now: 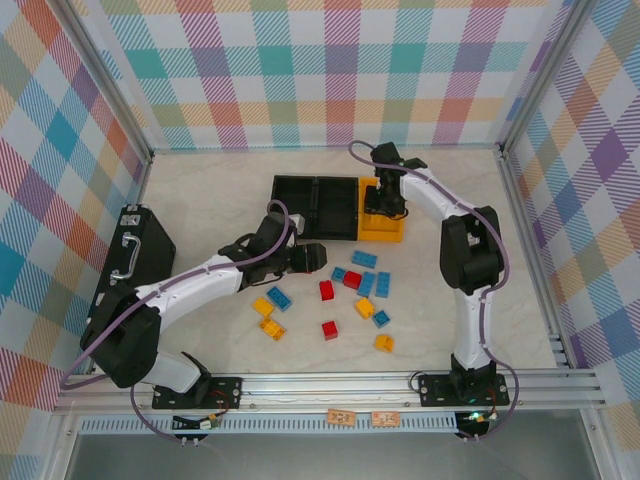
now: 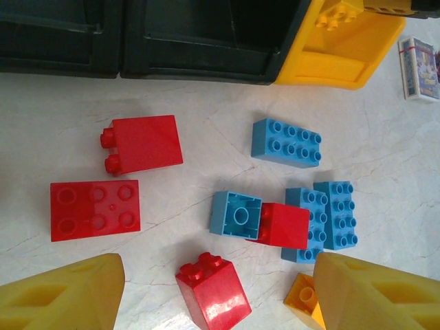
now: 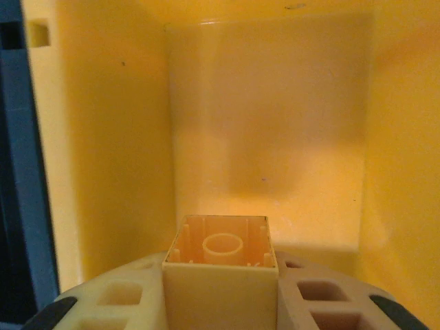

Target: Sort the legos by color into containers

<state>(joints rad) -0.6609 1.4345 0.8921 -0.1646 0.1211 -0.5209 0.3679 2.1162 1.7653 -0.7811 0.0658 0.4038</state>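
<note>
While the right end effector (image 1: 386, 203) is releasing a yellow brick (image 3: 220, 282) inside the yellow container (image 1: 383, 233), the left end effector (image 2: 220, 295) is hovering open over loose legos (image 1: 352, 281) on the desk (image 1: 205, 205).

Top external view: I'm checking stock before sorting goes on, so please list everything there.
containers: three joined, two black and one yellow-orange, far middle.
blue legos: six, blue, loose mid-table.
red legos: three showing, red, among the blue.
yellow-orange legos: four, yellow-orange, near side of the pile.
case: one, black, handled, left edge.
small tags: two, orange, front rail.
left gripper: one, open, above the legos.
right gripper: one, inside the yellow-orange container, letting go of a yellow-orange brick.
</note>
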